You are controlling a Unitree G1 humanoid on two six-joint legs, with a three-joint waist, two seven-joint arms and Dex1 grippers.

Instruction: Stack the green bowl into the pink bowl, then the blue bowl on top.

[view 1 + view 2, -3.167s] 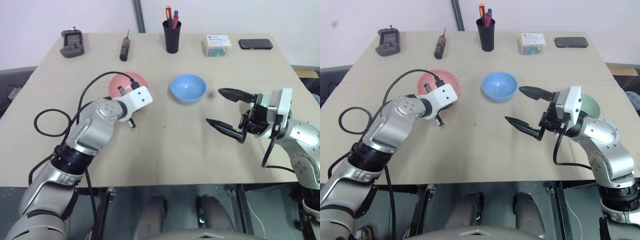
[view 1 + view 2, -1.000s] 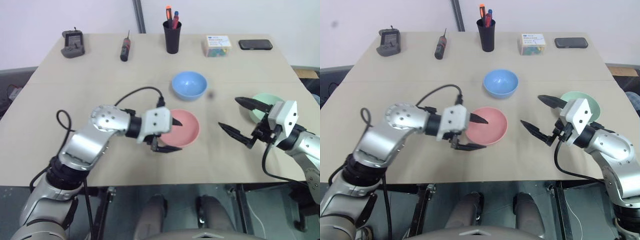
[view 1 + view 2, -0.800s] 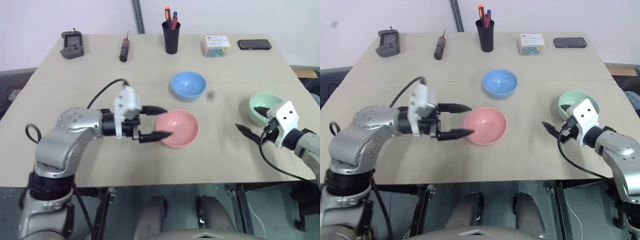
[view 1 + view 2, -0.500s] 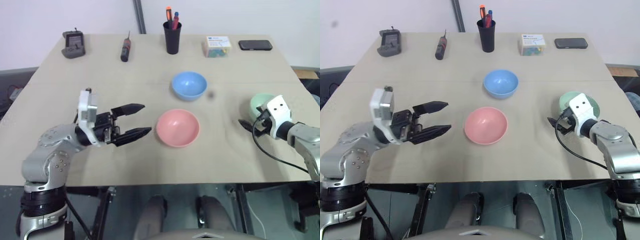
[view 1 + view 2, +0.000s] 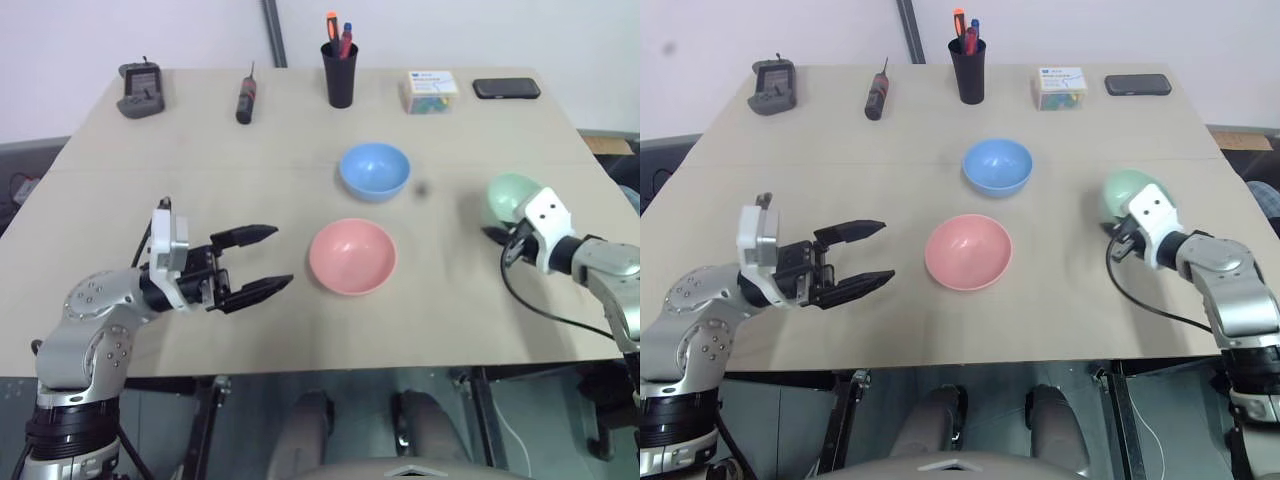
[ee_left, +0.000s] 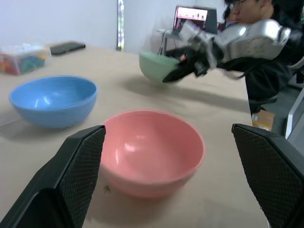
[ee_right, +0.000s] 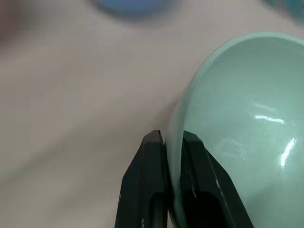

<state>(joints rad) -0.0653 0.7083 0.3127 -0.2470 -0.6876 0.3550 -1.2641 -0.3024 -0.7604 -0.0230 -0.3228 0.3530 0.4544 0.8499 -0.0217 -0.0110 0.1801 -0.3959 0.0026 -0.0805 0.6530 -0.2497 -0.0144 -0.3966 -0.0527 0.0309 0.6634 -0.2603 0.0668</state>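
My right gripper (image 7: 173,142) has its fingers (image 7: 151,161) pinched together on the rim of the green bowl (image 7: 237,123), one finger outside the wall and one inside, and in the head view that bowl (image 5: 512,196) is opening-up, its inside showing, at the right side of the surface (image 5: 300,140), well to the right of the pink bowl (image 5: 352,256). My left gripper (image 5: 262,262) hangs with its fingers (image 5: 243,236) spread wide apart and holding nothing, pointing level toward the pink bowl from its left and clear of it; through that wrist view I see the pink bowl (image 6: 152,152) framed between the two fingers. The pink bowl stands upright near the middle of the surface. The blue bowl (image 5: 374,171) stands upright just behind the pink bowl, apart from it. Further behind the pink bowl, along the far edge, I see a black pen cup (image 5: 339,69), a screwdriver (image 5: 244,97) and a dark device (image 5: 139,89) to its left, and a small box (image 5: 432,90) and a phone (image 5: 506,88) to its right. A person (image 6: 266,52) shows past the green bowl in the left wrist view.
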